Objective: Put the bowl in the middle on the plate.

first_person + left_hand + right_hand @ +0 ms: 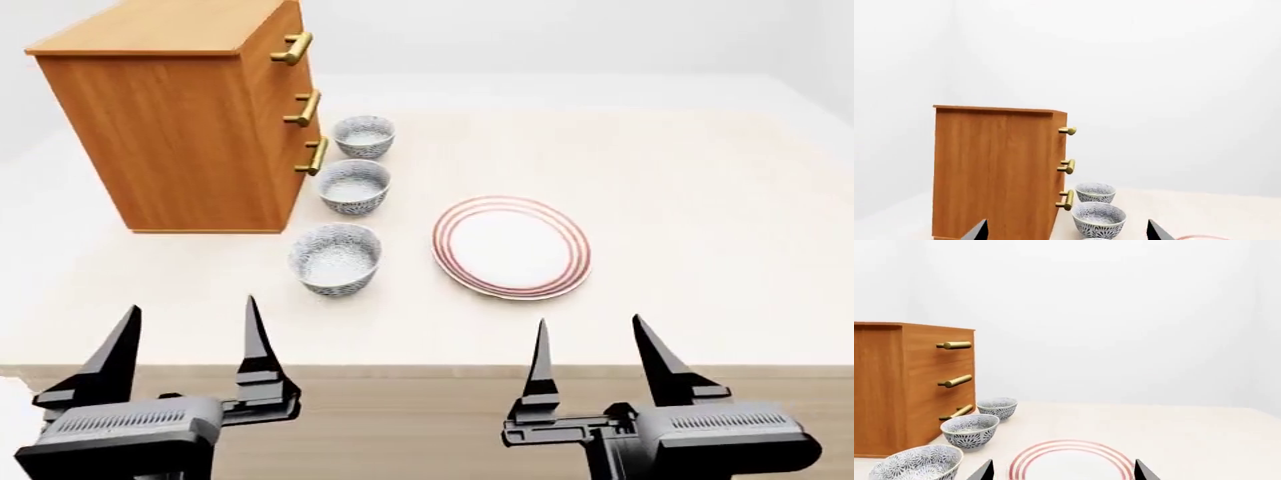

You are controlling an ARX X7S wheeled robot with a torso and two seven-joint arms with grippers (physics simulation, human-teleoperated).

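Note:
Three patterned white bowls stand in a row beside the dresser. The bowl in the middle (354, 186) (1099, 219) (970, 430) has one look-alike behind it (363, 135) and one in front (335, 257). The plate (511, 246) (1071, 462), white with red rings, lies right of the row. My left gripper (191, 340) (1067, 234) is open and empty near the table's front edge, short of the nearest bowl. My right gripper (591, 345) (1063, 472) is also open and empty, in front of the plate.
A wooden dresser (187, 110) with three brass handles stands at the back left, close against the bowls. The table's front edge (441, 368) runs just ahead of both grippers. White walls lie behind.

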